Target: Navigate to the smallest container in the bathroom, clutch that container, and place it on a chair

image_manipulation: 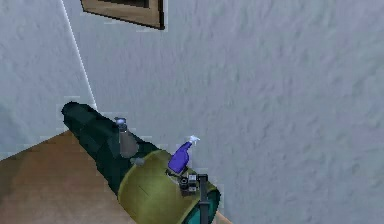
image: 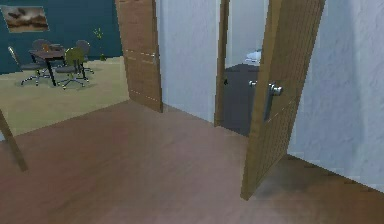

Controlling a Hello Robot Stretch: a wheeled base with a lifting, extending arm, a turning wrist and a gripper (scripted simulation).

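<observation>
Low in the arm side view a dark green bottle-like body slants up to the left in front of a white wall. Beside it are an olive round shape [image_manipulation: 158, 192] and a small purple bottle-like thing with a pale tip [image_manipulation: 181, 156]. The gripper holds the small purple bottle-like thing. In the forward view, grey chairs [image: 72, 66] stand round a dark table [image: 48, 50] in a teal-walled room at the far left. Past a half-swung wooden door [image: 285, 80], a narrow doorway shows a dark floor [image: 238, 98] with something white at its far end.
Wood floor [image: 130, 160] spreads ahead, and pale carpet [image: 60, 100] lies in the chair room. A second wooden door [image: 140, 50] stands left of a white wall [image: 190, 55]. There is a framed picture [image: 25, 17] and a plant [image: 98, 40] at the far left, and a picture frame [image_manipulation: 125, 12] on the side wall.
</observation>
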